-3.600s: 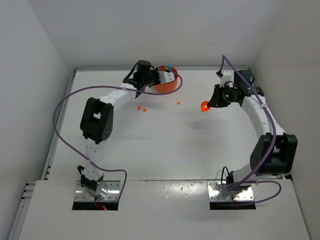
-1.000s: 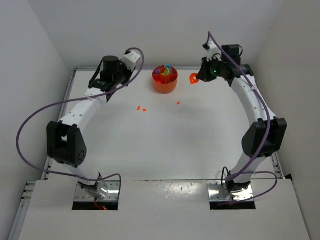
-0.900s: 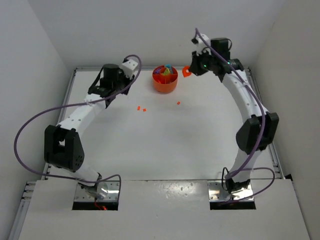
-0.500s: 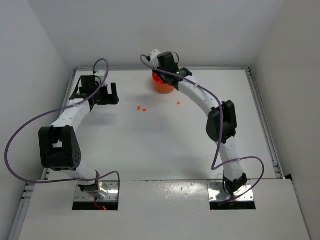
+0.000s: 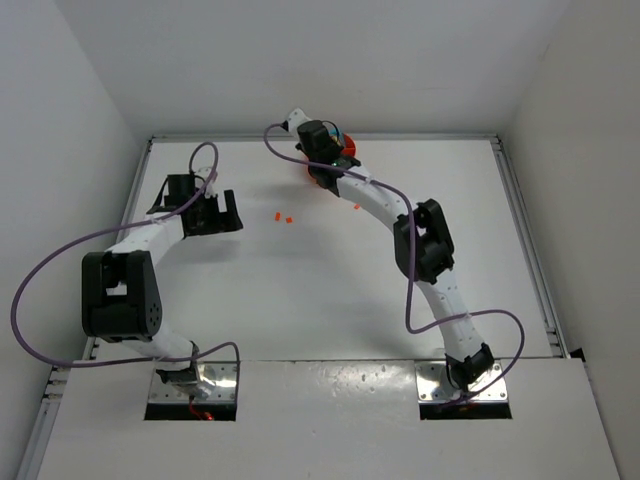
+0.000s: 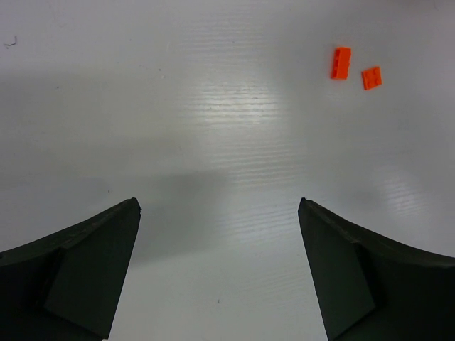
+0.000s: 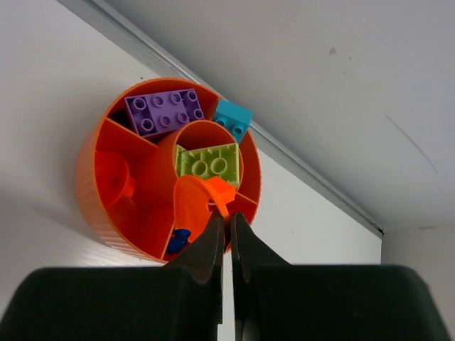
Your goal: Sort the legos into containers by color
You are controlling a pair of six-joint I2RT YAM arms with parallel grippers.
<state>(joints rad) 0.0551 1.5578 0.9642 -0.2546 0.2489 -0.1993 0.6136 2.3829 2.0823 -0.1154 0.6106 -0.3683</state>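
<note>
The round orange dish (image 7: 92, 192) holds a purple brick (image 7: 165, 112), a cyan brick (image 7: 232, 118), a lime green brick (image 7: 207, 163) in its middle cup, a small blue piece (image 7: 178, 239) and a rounded orange bit (image 7: 114, 177). My right gripper (image 7: 226, 217) hangs over the dish's near side, shut on an orange rounded piece (image 7: 193, 202). From above, the right gripper (image 5: 330, 150) covers most of the dish (image 5: 347, 160). My left gripper (image 6: 219, 206) is open and empty above bare table. Two small orange legos (image 6: 340, 62) (image 6: 371, 77) lie ahead of it to the right.
Three small orange pieces lie on the white table (image 5: 320, 290): a pair (image 5: 282, 217) between the arms and a single one (image 5: 357, 206) beside the right arm. The back wall rail (image 7: 306, 177) runs just behind the dish. The left gripper (image 5: 200, 220) sits near the table's left side.
The right arm has swung left from the back right corner to over the dish, carrying the orange piece. The left arm has drawn back leftward and its gripper has opened.
</note>
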